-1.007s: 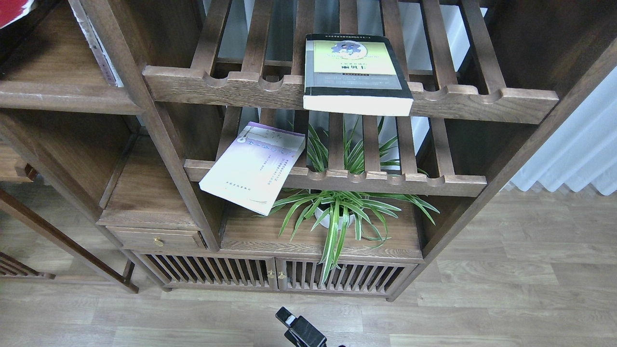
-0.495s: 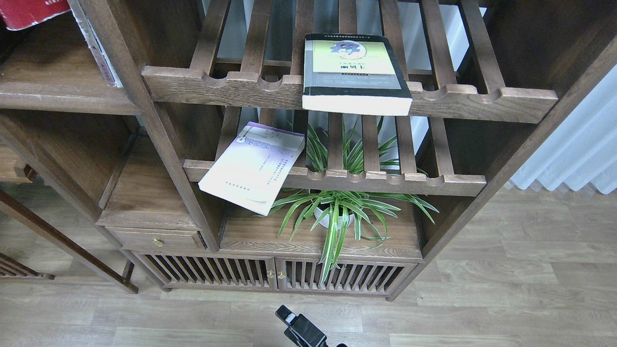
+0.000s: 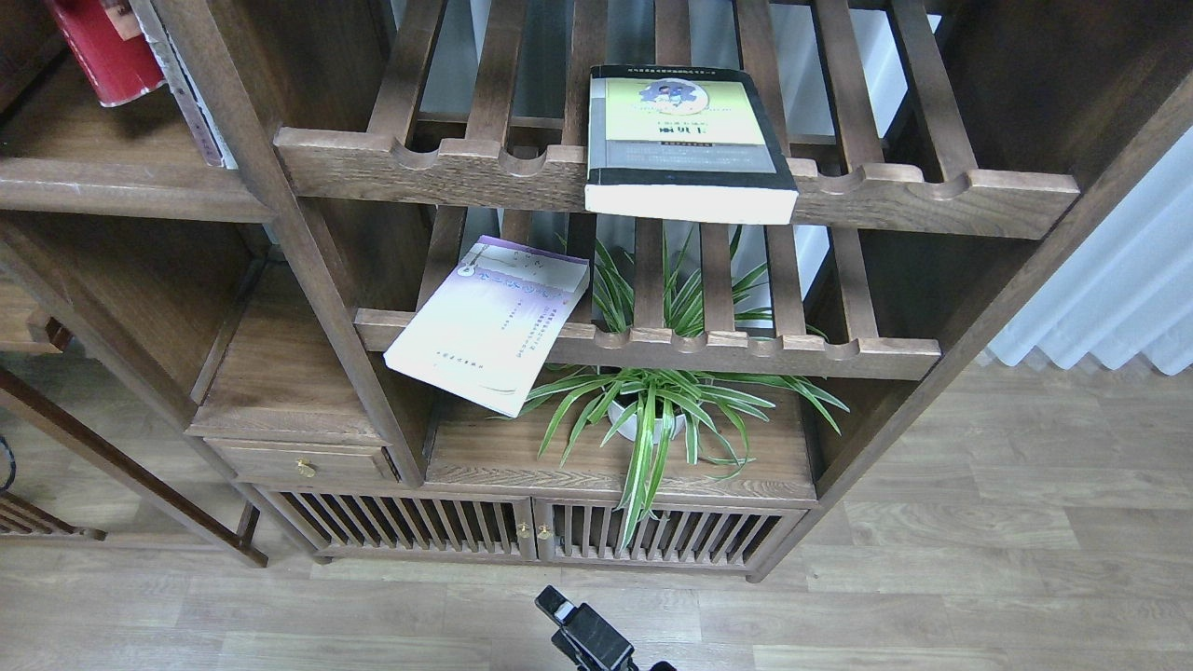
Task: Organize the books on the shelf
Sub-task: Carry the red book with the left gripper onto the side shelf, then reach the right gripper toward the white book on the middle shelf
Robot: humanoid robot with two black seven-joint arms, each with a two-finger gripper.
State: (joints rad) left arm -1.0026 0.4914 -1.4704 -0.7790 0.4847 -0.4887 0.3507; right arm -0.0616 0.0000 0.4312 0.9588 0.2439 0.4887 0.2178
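Nearest to me, at the bottom edge of my view, a black gripper (image 3: 589, 638) pokes up over the pale plank floor; I cannot tell which of my arms it belongs to, nor how wide its fingers stand, and it has hold of nothing that I can see.

Beyond and above it, slightly left, lies the pale lavender-white paperback (image 3: 487, 324), flat on the lower slatted rack with the scalloped front rail (image 3: 652, 352). Its near corner hangs out past the rail, over the spider plant in a white pot (image 3: 652, 410). Its long axis runs from near-left to far-right, skewed to the rail.

Farther up, a little right of my gripper's line, the thick black-bordered yellow-green paperback (image 3: 685, 140) rests flat on the upper slatted rack, its page edge jutting over the front.

Farthest, top left, the red paperback (image 3: 102, 51) leans upright on the flat dark-brown wooden shelf (image 3: 112, 177), beside a thin book with a worn whitish spine (image 3: 191, 93). I judge the lavender one nearest to hand.
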